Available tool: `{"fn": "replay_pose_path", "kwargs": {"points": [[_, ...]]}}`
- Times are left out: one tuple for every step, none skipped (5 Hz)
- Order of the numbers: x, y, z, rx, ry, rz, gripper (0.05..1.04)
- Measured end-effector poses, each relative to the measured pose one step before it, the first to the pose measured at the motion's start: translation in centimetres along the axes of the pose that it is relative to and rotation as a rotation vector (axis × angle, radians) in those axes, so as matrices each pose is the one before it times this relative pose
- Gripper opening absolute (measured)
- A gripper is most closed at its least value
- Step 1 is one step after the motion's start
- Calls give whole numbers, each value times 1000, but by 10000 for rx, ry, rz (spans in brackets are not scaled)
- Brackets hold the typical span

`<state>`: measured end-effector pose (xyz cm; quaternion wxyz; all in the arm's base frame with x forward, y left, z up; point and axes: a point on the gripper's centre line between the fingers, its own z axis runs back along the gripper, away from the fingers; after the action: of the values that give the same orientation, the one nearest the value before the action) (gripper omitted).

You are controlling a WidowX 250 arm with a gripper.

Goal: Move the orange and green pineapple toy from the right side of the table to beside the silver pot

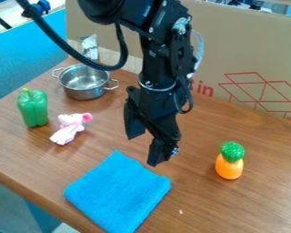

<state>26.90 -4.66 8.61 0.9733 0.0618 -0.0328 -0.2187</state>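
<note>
The gripper (144,148) hangs over the middle of the table, just above the back corner of a blue cloth (118,193). Its two fingers stand apart, with nothing between them. The cloth lies folded near the table's front edge. To the left of the gripper a small pink plush toy (69,128) lies on the wood, and beside it a green bell pepper (32,108) stands upright. On the right is an orange toy with a green leafy top (230,160), upright and apart from the gripper.
A metal pot (85,81) with two handles stands at the back left, with a silvery packet (89,47) behind it. A large cardboard panel (233,54) lines the back of the wooden table (199,205). The table's edge runs along the lower left.
</note>
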Motion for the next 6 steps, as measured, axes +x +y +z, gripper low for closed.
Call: {"fn": "replay_pose_path", "kwargs": {"points": [[-219, -329, -725, -98, 273, -57, 1005], [980, -1461, 573, -298, -347, -395, 1005], [907, -698, 208, -357, -234, -99, 1005], [1255, -832, 262, -286, -231, -211, 1005], [1315, -1351, -203, -51, 27, -549, 1005], [705, -1141, -104, 170, -246, -505, 1005]]}}
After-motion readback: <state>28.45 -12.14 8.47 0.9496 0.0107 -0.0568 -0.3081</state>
